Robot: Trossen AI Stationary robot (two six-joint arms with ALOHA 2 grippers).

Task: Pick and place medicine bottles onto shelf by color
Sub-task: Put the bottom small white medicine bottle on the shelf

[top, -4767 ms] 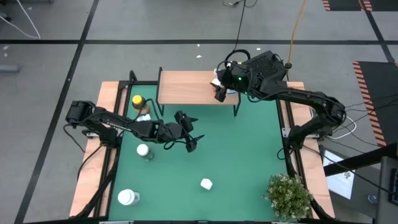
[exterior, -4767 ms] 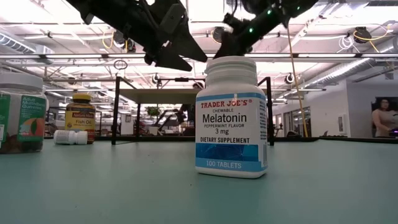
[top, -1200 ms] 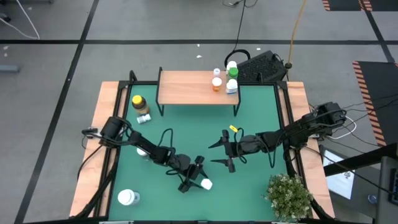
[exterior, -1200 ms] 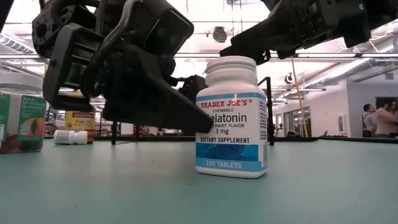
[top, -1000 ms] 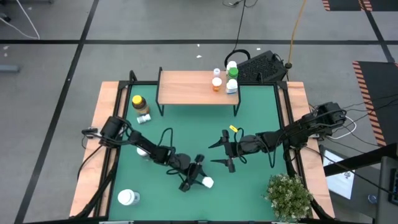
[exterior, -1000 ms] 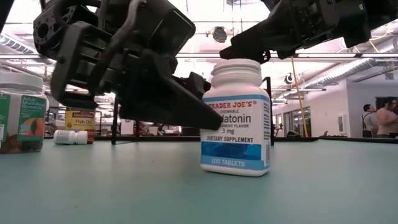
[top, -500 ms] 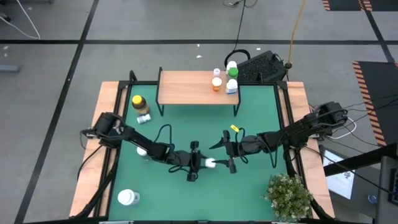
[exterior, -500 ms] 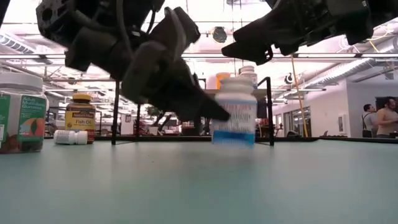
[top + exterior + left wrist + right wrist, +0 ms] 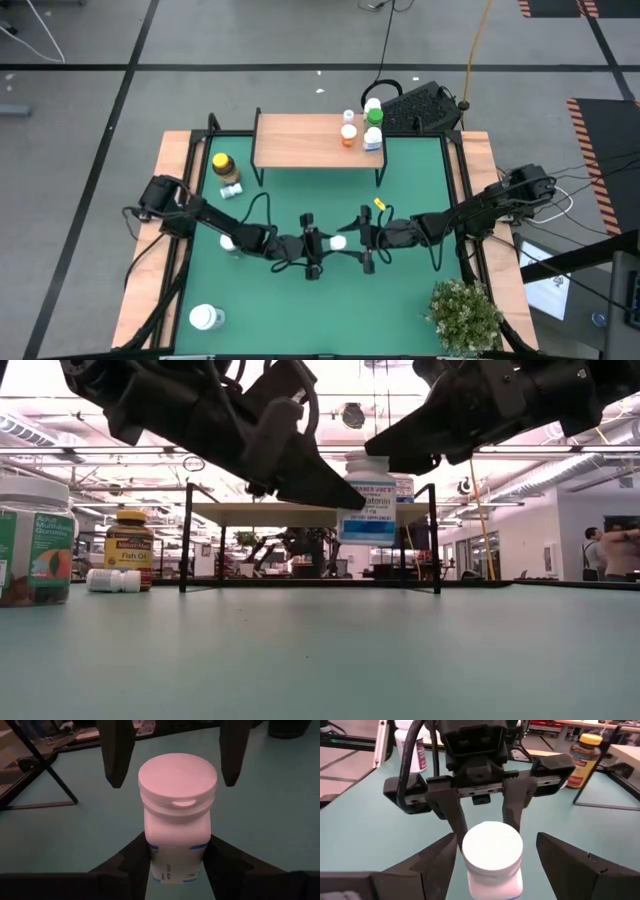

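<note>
2 grippers meet mid-table: the left gripper [image 9: 313, 246] is clamped on the white-capped, blue-labelled melatonin bottle [image 9: 337, 242], held aloft; the right gripper [image 9: 366, 243] brackets it, fingers apart. Light, rigid, smooth plastic; best gripped around the body.

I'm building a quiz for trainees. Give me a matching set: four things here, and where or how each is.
1. Melatonin bottle
2. amber bottle
3. green-capped bottle
4. right gripper

A. standing on the shelf
B. open, fingers either side of a white cap
C. held off the table in the left gripper
D. on the table beside the shelf

Pairs: 1-C, 2-D, 3-A, 4-B
</note>
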